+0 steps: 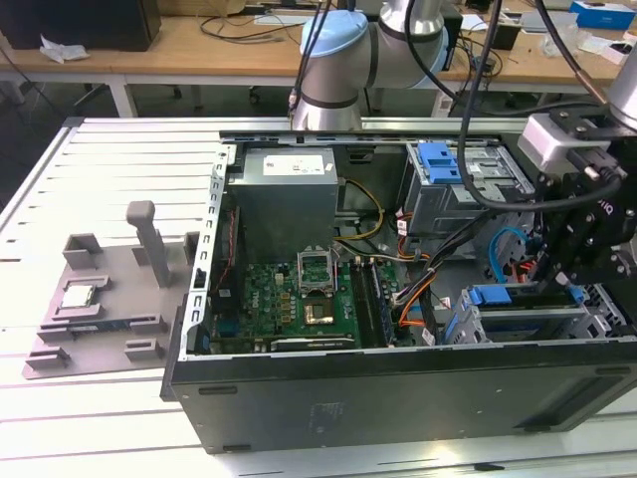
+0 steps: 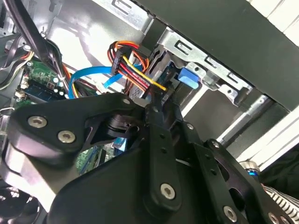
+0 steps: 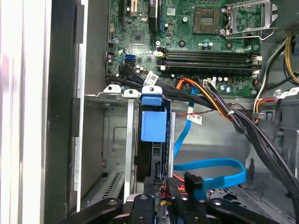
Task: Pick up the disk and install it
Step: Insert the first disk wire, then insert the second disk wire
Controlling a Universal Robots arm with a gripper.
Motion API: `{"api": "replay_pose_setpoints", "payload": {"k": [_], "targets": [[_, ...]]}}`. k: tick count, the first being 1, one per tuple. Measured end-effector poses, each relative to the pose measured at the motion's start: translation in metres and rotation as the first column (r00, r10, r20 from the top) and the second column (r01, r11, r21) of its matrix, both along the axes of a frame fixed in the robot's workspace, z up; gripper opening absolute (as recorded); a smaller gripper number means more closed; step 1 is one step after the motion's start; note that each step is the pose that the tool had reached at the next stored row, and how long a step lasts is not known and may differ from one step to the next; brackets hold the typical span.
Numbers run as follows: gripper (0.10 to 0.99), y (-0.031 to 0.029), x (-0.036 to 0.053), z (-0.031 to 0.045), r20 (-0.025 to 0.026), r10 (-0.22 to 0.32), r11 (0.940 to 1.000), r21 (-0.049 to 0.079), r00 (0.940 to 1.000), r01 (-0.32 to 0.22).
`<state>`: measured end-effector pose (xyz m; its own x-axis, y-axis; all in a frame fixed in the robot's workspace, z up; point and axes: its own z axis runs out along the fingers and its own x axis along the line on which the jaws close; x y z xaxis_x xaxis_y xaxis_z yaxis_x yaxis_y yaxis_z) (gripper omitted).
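Note:
The disk [image 3: 153, 125] stands on edge in a slot of the metal drive cage [image 3: 114, 140], its blue carrier end pointing toward the motherboard. In the exterior view that blue end [image 1: 495, 295] lies on top of the cage [image 1: 528, 324] at the lower right of the open computer case. My gripper [image 3: 156, 198] is at the disk's other end and looks shut on it. It hangs over the cage at the exterior view's right [image 1: 549, 284]. In the second wrist view the gripper [image 2: 156, 100] points at the cage, where the blue carrier tab [image 2: 188, 77] shows.
A blue data cable [image 3: 210, 170] and orange, yellow and black power leads [image 3: 210, 95] run close beside the cage. The motherboard [image 1: 299, 299] and power supply [image 1: 284, 189] fill the case's middle. A bare blue bracket [image 1: 438, 159] sits in the upper cage. A grey fixture [image 1: 109, 289] lies outside, left.

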<state>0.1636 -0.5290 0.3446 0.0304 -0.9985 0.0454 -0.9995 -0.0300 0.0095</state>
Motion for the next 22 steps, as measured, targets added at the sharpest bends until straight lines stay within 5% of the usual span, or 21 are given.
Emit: {"api": "replay_pose_setpoints", "payload": {"k": [7,16,17,22], "targets": [[0.106,0.0025,0.0000,0.0412,0.0001,0.000,1.0000,0.000,1.0000,0.000],[0.114,0.0025,0.0000,0.0432,0.0001,0.000,1.0000,0.000,1.0000,0.000],[0.235,0.0025,0.0000,0.0432,0.0001,0.000,1.0000,0.000,1.0000,0.000],[0.361,0.0036,-0.0007,0.0433,0.0001,0.000,1.0000,0.000,1.0000,0.000]]}}
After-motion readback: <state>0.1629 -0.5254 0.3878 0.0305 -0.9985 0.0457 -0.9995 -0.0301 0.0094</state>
